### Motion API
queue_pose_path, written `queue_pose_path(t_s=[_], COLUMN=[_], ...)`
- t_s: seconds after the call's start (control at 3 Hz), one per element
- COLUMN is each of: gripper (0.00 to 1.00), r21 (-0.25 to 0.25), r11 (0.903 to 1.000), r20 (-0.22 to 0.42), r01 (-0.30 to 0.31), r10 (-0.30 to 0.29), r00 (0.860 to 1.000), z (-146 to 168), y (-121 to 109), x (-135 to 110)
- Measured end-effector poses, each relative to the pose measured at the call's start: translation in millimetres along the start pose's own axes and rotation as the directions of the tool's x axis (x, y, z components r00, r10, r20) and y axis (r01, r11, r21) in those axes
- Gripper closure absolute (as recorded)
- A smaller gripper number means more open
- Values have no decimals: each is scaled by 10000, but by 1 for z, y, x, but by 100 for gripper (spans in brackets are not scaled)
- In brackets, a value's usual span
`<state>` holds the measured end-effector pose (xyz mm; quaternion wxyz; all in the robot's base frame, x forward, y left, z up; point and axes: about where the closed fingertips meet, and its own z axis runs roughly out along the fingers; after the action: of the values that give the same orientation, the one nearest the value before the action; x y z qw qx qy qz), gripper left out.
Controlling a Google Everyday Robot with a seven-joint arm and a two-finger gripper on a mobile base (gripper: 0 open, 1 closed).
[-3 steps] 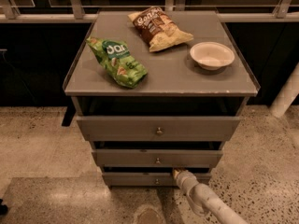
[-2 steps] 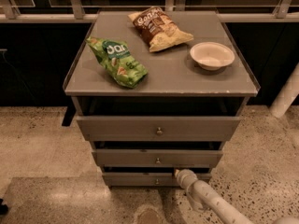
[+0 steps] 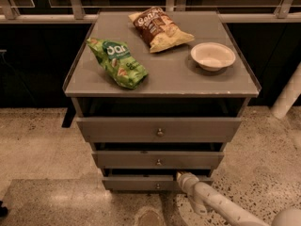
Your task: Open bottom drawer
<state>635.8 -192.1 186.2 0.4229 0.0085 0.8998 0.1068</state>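
The robot arm (image 3: 225, 206) enters from the lower right corner and goes up and to the left in one straight, slanted line, low above the floor (image 3: 42, 145). It is a pale tube with a thicker joint near its end. The gripper (image 3: 181, 177) is at the end of it, at the upper edge of the bottom drawer (image 3: 136, 183), to the right of the small round knob (image 3: 157, 186) and apart from it. The tip of the gripper goes into the dark gap over this drawer front, so I cannot tell whether it is open or closed, and I cannot tell if it touches the edge.

The bottom drawer is the lowest and narrowest of the three grey fronts, close to the floor. Its front faces the camera, and its long side runs level from left to right. The knob sits in the middle of the front and points toward the camera.

Over it are the middle drawer (image 3: 122, 160) and the wide top drawer (image 3: 117, 129), each with a dark gap above. On the grey cabinet top (image 3: 174, 74) lie a green snack bag (image 3: 117, 62), a brown snack bag (image 3: 160, 28) and a pale bowl (image 3: 213, 55).
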Motion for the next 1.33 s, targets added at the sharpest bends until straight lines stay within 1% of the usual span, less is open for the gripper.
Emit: queue_pose_path(t_s=[0.33,0.67,1.0,1.33], gripper=[100,100,100,100], r21=[105,104,103,-270], r11=[9998,9987,9987,9979], r20=[-405,-1339,-1339,-1773], r01=[-141,-509,-509,-589], r10=[145,518,518,532], r00=[9991,9896,9896,9827], z=[-8,-22,-22,-21], y=[0,8,8,9], x=[9,35,35,43])
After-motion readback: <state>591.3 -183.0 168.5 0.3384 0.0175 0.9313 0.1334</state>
